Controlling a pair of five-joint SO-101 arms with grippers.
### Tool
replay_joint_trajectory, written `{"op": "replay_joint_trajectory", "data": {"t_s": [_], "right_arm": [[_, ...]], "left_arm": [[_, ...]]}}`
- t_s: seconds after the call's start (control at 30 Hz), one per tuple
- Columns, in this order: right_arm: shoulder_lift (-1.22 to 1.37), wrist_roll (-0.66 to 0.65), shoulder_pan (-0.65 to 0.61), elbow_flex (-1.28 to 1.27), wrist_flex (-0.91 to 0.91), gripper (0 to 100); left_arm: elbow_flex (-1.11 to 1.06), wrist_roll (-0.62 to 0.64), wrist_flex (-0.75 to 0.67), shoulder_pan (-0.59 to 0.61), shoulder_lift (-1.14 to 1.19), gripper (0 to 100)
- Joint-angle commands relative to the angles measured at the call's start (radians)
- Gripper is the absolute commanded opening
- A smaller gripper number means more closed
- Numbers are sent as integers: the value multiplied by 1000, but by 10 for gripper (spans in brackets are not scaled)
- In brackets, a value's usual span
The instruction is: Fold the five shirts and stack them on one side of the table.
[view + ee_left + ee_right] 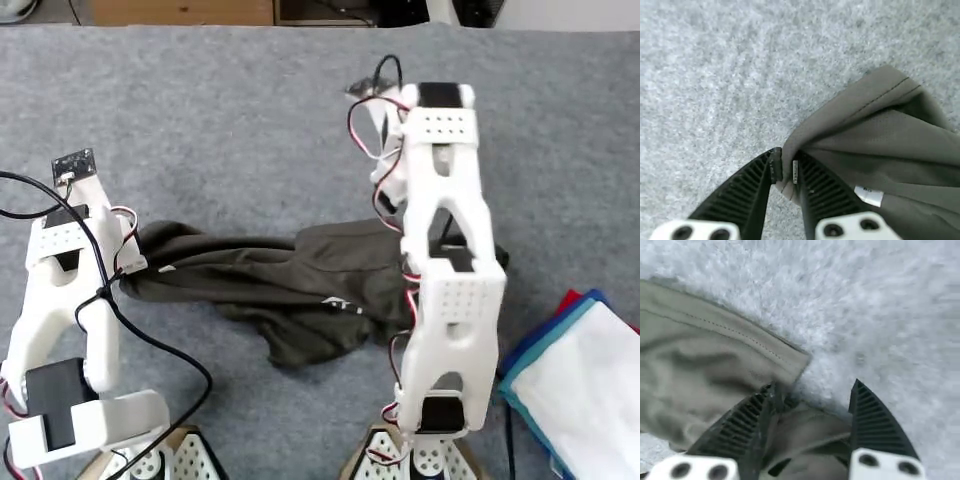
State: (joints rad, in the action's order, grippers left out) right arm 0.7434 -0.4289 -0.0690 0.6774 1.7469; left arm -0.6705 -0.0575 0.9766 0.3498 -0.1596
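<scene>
Left pincer (785,169): closed narrow on a fold at the edge of the shirt (880,145); the cloth is nipped between the two black ribbed fingertips (774,167); in the high view this pincer (128,266) sits at the shirt's end on the left-hand side of the picture

Right pincer (812,397): jaws wide apart; one black finger (757,412) lies against the shirt (700,365) just beside a stitched hem corner, the other stands apart over the grey surface; a bunched bit of the dark cloth lies in the gap between them, not squeezed

Left arm (60,300): white, low at the picture's left edge, slanting toward the shirt's end

Right arm (450,280): white, stretched over the shirt's other end and covering part of it

Shirt (300,280): dark olive, unfolded and crumpled; it lies on the desk (220,130) drawn out in a long, creased band between the two arms; a looser lobe sags toward the arms' bases

Label (869,195): small and white, sewn on the shirt near the left pincer

Desk (715,75): covered in grey carpet-like fabric; the same nap lies under the right pincer (880,300)

Stack (590,380): folded cloths at the picture's lower right, white on top, with blue, teal and red edges beneath; near the right arm, apart from the olive shirt

Cable (150,340): black, looping over the desk beside the left arm
</scene>
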Motion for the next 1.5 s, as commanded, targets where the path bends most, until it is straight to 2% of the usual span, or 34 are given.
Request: {"op": "replay_joint_trajectory", "data": {"t_s": [0.0,0.33,0.53,0.7,0.9,1.13,1.47], "right_arm": [[36,5,-16,58,8,235],[88,11,-19,59,-21,235],[174,63,-18,64,-74,235],[182,68,-35,65,-100,235],[188,64,-48,59,-107,230],[188,61,-42,58,-107,12],[128,63,-42,124,-40,4]], "left_arm": [[0,-9,-8,8,-31,19],[0,-11,-14,6,-31,19],[0,-11,-21,6,-30,19],[-41,-11,-94,8,22,19],[-6,-11,-87,9,90,19],[-5,-11,-87,9,93,19],[0,-11,-86,9,90,19]]}}
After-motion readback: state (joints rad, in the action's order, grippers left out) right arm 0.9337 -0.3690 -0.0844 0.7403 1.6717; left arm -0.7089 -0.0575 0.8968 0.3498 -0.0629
